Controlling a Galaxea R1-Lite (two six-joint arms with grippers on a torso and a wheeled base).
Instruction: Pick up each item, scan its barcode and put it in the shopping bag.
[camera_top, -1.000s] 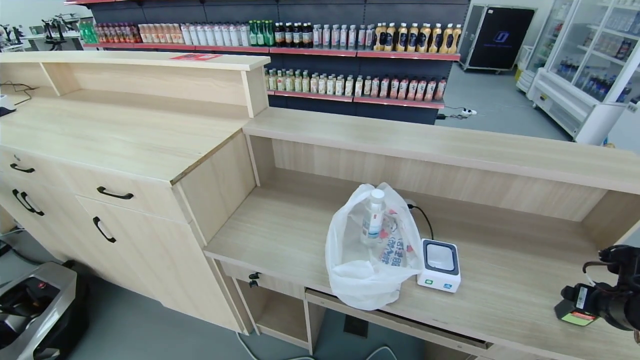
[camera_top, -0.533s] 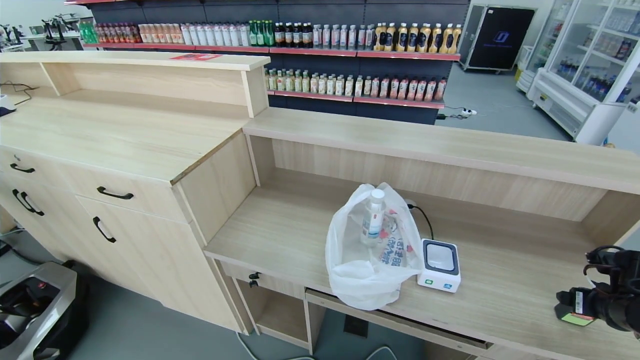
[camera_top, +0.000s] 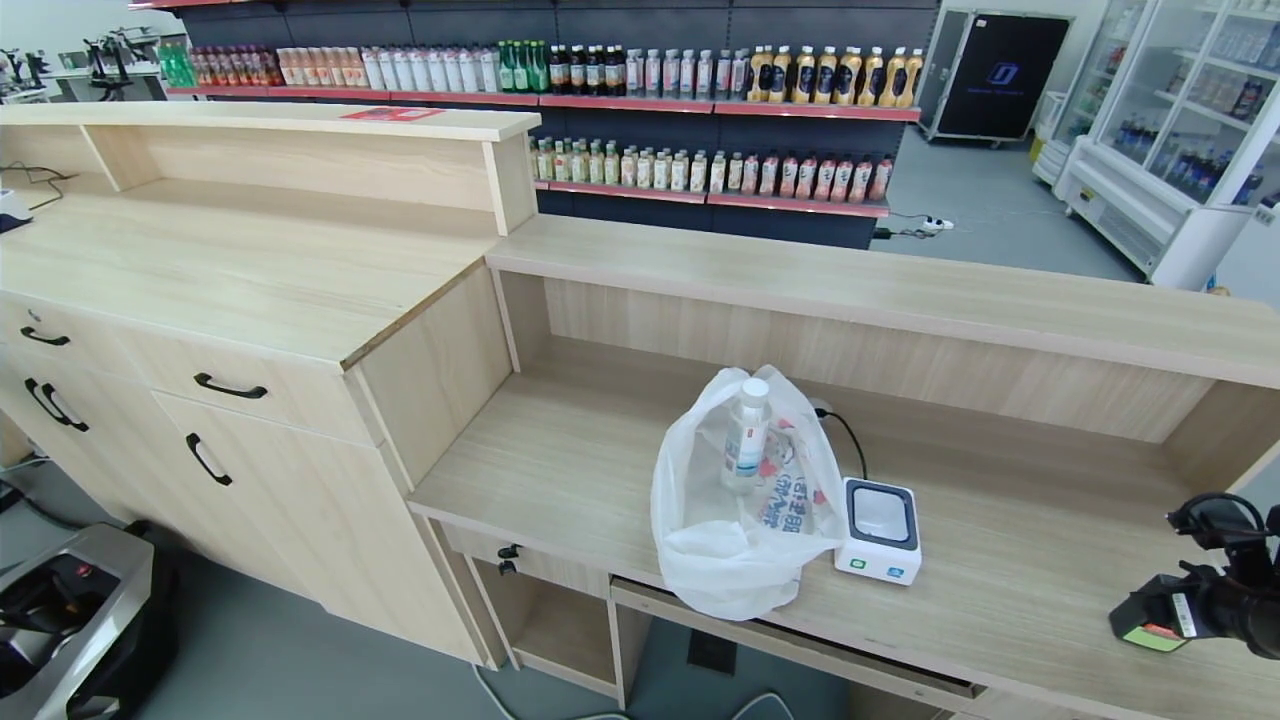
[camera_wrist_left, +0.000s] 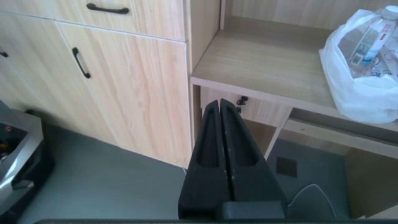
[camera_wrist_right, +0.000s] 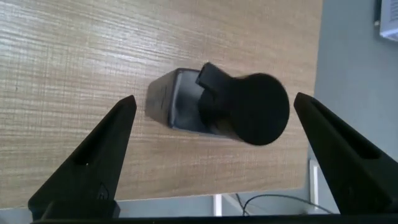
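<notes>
A white plastic shopping bag stands open on the lower counter, with a clear bottle upright inside it. Next to the bag sits a white barcode scanner with a cable running behind it. My right arm is over the counter's far right end. There my right gripper is open, its fingers spread either side of a small dark boxy object with a round black part, lying on the wood. My left gripper is shut and empty, held above counter height and pointing nearly level toward the cabinets.
A taller cabinet block with drawers rises left of the counter. A raised ledge runs along the counter's back. Shelves of drink bottles and glass fridges stand across the aisle. The counter edge lies close to the dark object.
My right arm has drifted slightly lower and outward at the counter's right end. The bag, bottle and scanner have not moved.
</notes>
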